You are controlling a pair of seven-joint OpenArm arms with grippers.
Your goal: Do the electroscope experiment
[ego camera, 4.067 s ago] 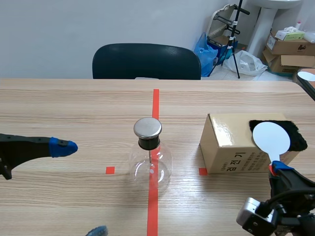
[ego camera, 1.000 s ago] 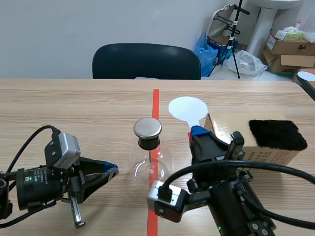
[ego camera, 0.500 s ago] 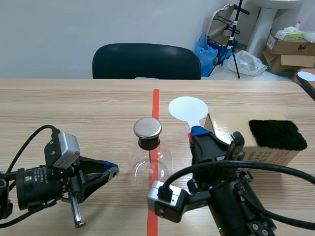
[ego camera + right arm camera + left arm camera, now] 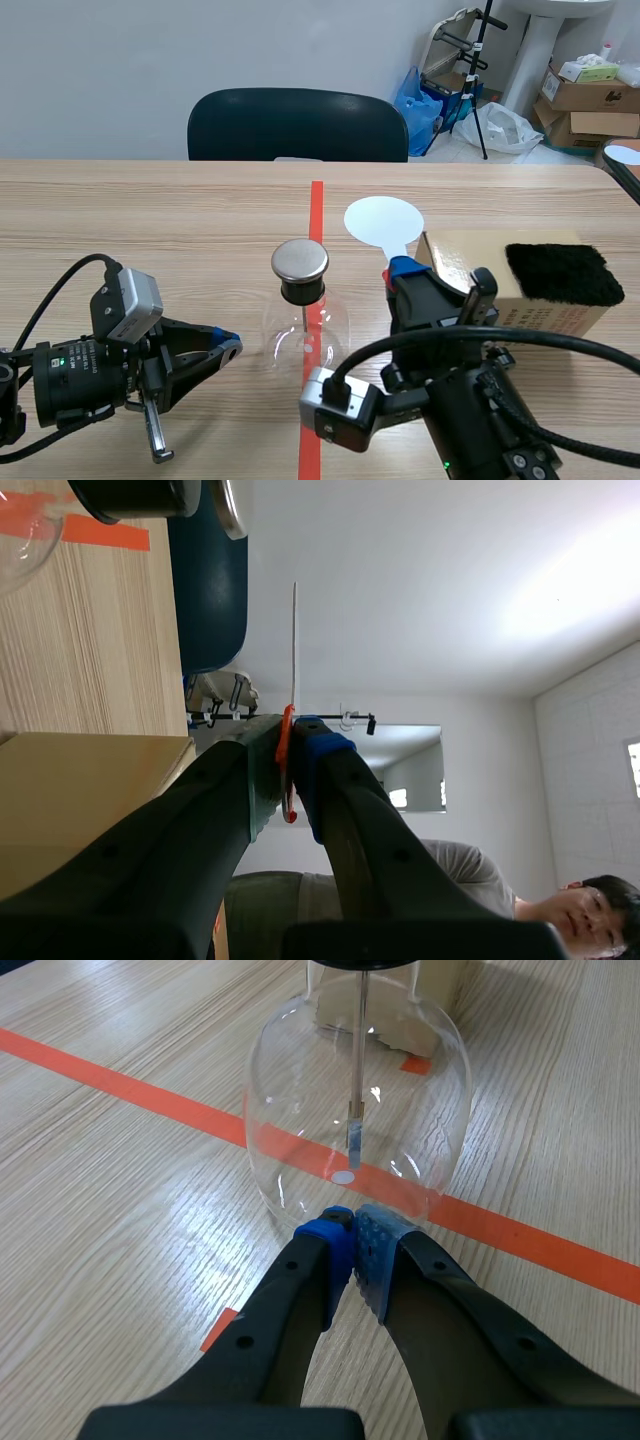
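The right jaws are pinching the white disc paddle (image 4: 383, 222) by its handle, held flat, disc just right of the metal cap (image 4: 300, 260), so it's a short sideways hop. The electroscope (image 4: 305, 335) sits mid table (image 4: 150, 220) on the red tape (image 4: 317, 205). The left jaws are pressed together at its glass base, not quite touching.

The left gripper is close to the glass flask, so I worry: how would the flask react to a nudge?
The glass flask looks thin-walled and clear, so probably light and fragile. Its rounded, smooth bulb suggests the shut left gripper might slip off it. The metal cap sits high, so a push up there may tip it.
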